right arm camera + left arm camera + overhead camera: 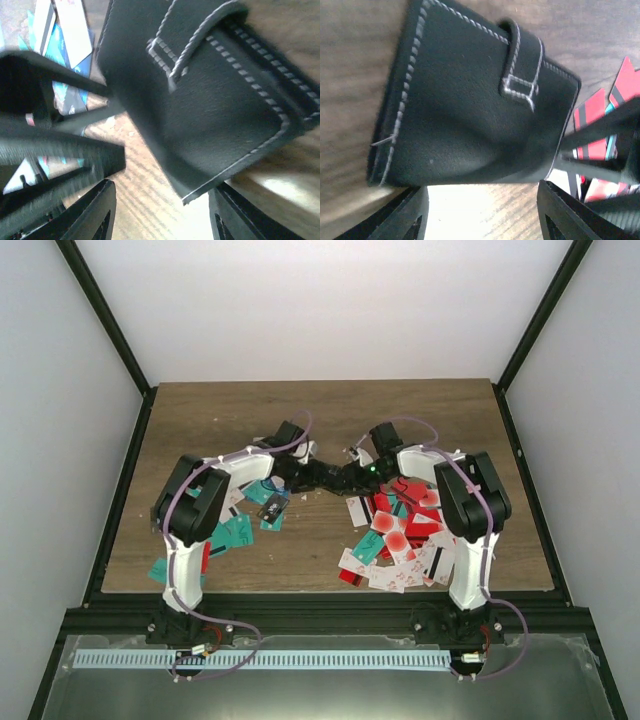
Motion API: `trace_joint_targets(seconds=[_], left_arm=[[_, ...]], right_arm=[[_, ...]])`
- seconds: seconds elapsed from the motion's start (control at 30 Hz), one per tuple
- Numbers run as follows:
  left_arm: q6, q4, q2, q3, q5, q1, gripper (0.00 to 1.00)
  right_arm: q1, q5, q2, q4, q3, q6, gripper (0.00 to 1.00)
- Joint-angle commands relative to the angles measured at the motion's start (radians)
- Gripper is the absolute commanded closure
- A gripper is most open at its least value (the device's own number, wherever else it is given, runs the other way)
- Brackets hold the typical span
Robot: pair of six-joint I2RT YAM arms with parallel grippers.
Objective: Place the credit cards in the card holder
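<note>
The card holder (470, 100) is a shut black wallet with white stitching and a strap, and it fills the left wrist view. My left gripper (480, 200) has its jaws apart just short of the holder's near edge, bare wood between them. My right gripper (160, 210) is also spread, with the card holder's corner (200, 115) reaching in between its fingers, close to the right one. In the top view both grippers (318, 478) (347, 478) meet at the table's middle and hide the holder. Red credit cards (400, 530) lie right, teal ones (235, 530) left.
Red striped cards (592, 112) lie just beyond the holder in the left wrist view, and teal and white cards (70, 30) show in the right wrist view. The wooden table (330, 410) is ringed by a black frame and white walls.
</note>
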Motion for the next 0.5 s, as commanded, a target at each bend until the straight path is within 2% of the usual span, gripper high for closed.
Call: trace_joint_targets(seconds=[0.0, 0.1, 0.2, 0.33, 0.47], left_arm=[[0.078, -0.059, 0.05, 0.111, -0.036, 0.027, 0.38], [0.126, -0.109, 0.064, 0.162, -0.1, 0.049, 0.37], [0.205, -0.147, 0.04, 0.178, -0.169, 0.06, 0.31], [0.294, -0.196, -0.03, 0.17, -0.26, 0.061, 0.23], [0.266, -0.201, -0.086, 0.142, -0.251, 0.06, 0.21]], right_arm=[[0.072, -0.093, -0.044, -0.023, -0.013, 0.056, 0.47], [0.119, -0.187, -0.091, -0.02, -0.03, 0.059, 0.45], [0.127, -0.208, -0.147, -0.057, -0.034, 0.022, 0.42], [0.119, -0.058, -0.173, -0.154, 0.038, -0.032, 0.37], [0.067, 0.092, -0.175, -0.139, 0.083, 0.01, 0.35]])
